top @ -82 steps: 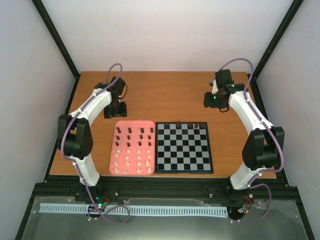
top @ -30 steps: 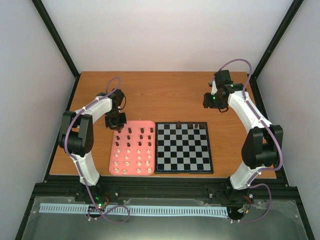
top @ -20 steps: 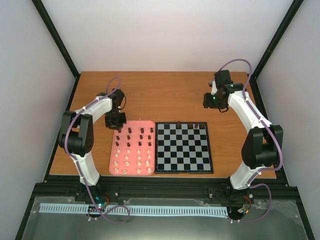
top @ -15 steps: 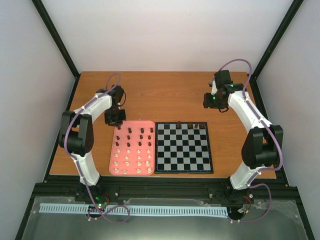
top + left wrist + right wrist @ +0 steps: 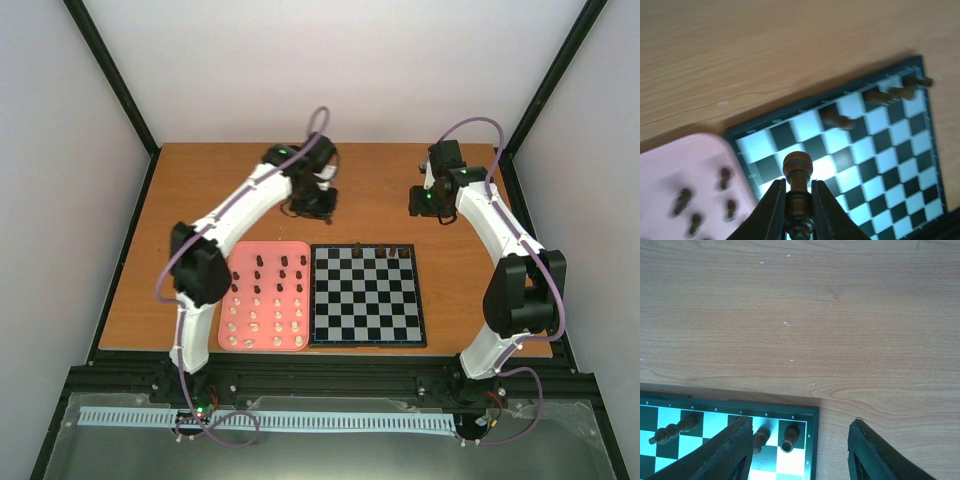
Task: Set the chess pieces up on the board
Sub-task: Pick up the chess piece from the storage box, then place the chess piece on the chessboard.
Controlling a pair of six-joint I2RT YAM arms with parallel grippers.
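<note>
Left hand (image 5: 798, 186): clenched on one dark piece (image 5: 797, 164), fingers pinching the stem just under its round head, with the foot showing below the fingertips.
Left hand, place: raised over the tabletop (image 5: 380, 185) toward the far edge, about mid-width, just past the board's far left corner.
Board (image 5: 366, 305): flat on the tabletop toward the near edge, right of the middle; black and pale checks with a black border.
Placed pieces (image 5: 383, 250): a few dark ones on the board's far row, toward its right end; all other squares are bare.
Tray (image 5: 226, 290): pink, just beside the board's left side.
Tray pieces (image 5: 260, 274): dark ones in the far rows, white ones in the near rows, all standing apart from one another.
Right hand (image 5: 800, 440): released, fingers apart with nothing between them, hovering over the board's far right corner.
Handling, judged: light, stiff and smooth. The small foot looks likely to tip, and a careless set-down could knock over neighbours.
Hold, judged: the narrow stem below the head, piece upright, as it is held now.
Progress, judged: early, with most pieces unplaced.
Writing: small white coordinate marks along the board's far border in the right wrist view, too small to read with confidence. No brand seen.
</note>
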